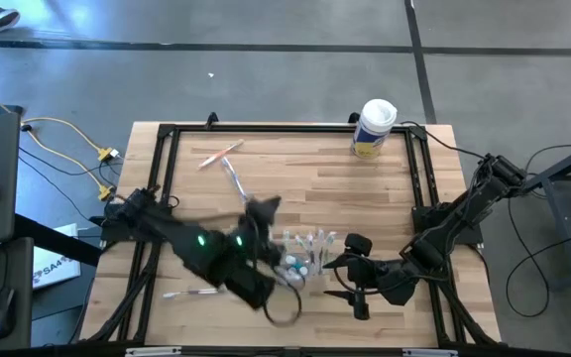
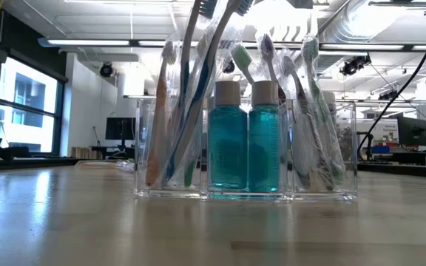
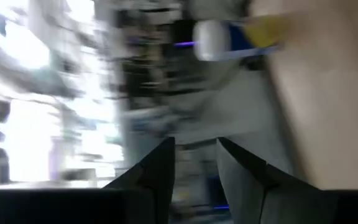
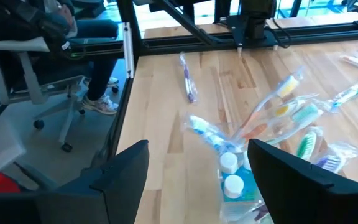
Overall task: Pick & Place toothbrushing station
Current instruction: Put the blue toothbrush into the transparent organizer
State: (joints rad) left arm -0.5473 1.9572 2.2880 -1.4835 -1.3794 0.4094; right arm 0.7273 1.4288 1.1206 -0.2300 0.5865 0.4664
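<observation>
Station (image 1: 305, 254) stands upright just left of the right gripper (image 1: 337, 278), whose spread jaws face it, nearer than the left gripper (image 1: 264, 210), jaws unclear.

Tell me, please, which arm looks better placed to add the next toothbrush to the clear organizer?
Probably the right. The left gripper is above the organizer, apparently empty. The right gripper waits open beside the organizer with nothing between its fingers.
</observation>
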